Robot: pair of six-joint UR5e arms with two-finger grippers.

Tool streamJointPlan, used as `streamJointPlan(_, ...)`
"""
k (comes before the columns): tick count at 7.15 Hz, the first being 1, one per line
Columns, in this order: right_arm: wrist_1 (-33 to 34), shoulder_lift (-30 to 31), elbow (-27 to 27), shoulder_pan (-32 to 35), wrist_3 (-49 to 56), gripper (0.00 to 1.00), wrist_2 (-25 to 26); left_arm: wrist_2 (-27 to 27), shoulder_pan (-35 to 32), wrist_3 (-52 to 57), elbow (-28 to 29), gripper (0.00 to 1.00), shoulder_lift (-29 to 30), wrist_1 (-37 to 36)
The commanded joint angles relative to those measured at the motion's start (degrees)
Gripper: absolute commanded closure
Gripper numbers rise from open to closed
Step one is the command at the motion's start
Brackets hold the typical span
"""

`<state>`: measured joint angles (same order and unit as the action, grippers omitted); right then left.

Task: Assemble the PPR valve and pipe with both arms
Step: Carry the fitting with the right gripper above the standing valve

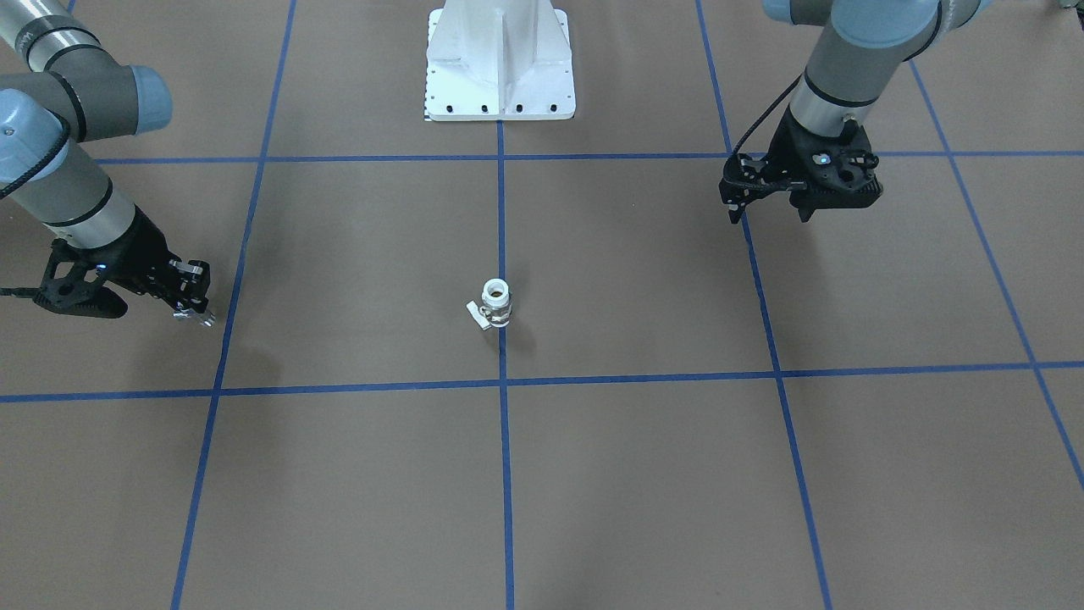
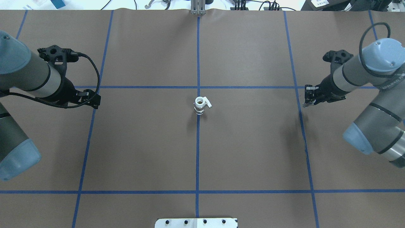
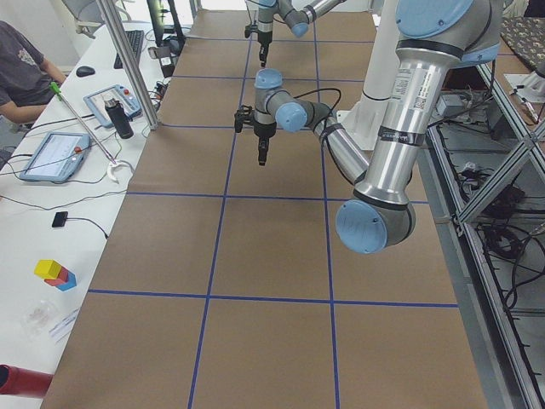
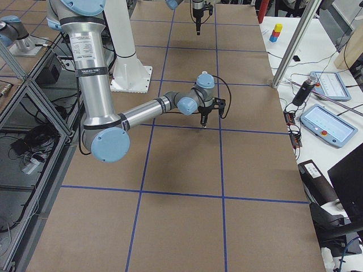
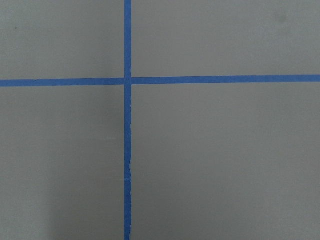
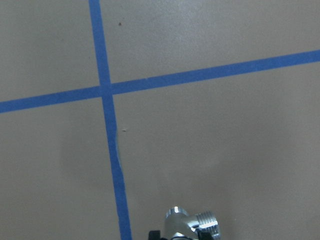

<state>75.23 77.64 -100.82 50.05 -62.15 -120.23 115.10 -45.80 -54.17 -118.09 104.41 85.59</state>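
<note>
Two arms reach in over the brown worktop, one from each side. The valve stands between them, well apart from both.

The valve sits upright at the middle of the worktop, right on the centre one of the blue tape lines. Its open white end faces up and a silvery band runs round its lower part. Its small flat white tab sticks out toward the right arm's side. It stands on the robot's side of the far cross line, with the white pedestal in line with it at the robot's edge of the worktop.

The right fingers are closed on the pipe. In the right wrist view it shows as a shiny silver fitting with a rounded head and a threaded end, seen at the bottom edge against the worktop. In the front view it shows only as a small silvery glint at the fingertips, above a tape line on the right arm's side, with the shadow falling apart from it on the paper.

The left fingers hang over a crossing of tape lines on the left-hand side. Nothing shows in their grip. The left wrist view shows only worktop and tape, so I cannot tell how far apart they are.
</note>
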Motion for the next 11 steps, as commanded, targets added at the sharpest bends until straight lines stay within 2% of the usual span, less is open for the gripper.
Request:
streamJointPlan(1, 14.4, -10.5, -1.2, -0.1, -0.4, 1.0, 0.3, 2.0, -3.8, 9.5, -0.2, 0.0, -3.6, 0.2)
streamJointPlan(3, 15.2, -16.6, -1.1, -4.7, -12.2, 1.0, 1.0, 5.3, -10.5, 23.2, 0.5, 0.0, -7.9, 0.5)
streamJointPlan(5, 15.6, -22.3, -0.4, -8.3, -20.3, 1.0, 1.9, 7.0, -15.1, 33.6, 4.6, 0.0, -9.8, 0.6)
streamJointPlan(6, 19.6, -26.1, -0.1, -9.7, -22.4, 1.0, 3.1, 8.4, -17.8, 38.1, 7.1, 0.0, -10.5, 1.7)
streamJointPlan(7, 21.7, -29.9, 1.3, -11.1, -24.6, 1.0, 4.6, 12.4, -19.8, 40.9, 11.2, 0.0, -10.8, 5.3)
streamJointPlan(9, 21.5, -34.9, 6.9, -12.8, -27.4, 1.0, 6.0, 15.3, -23.2, 43.1, 18.5, 0.0, -12.5, 15.9)
streamJointPlan(11, 21.3, -35.9, 7.8, -13.8, -30.7, 1.0, 6.1, 15.5, -23.2, 43.0, 18.5, 0.0, -12.5, 16.4)
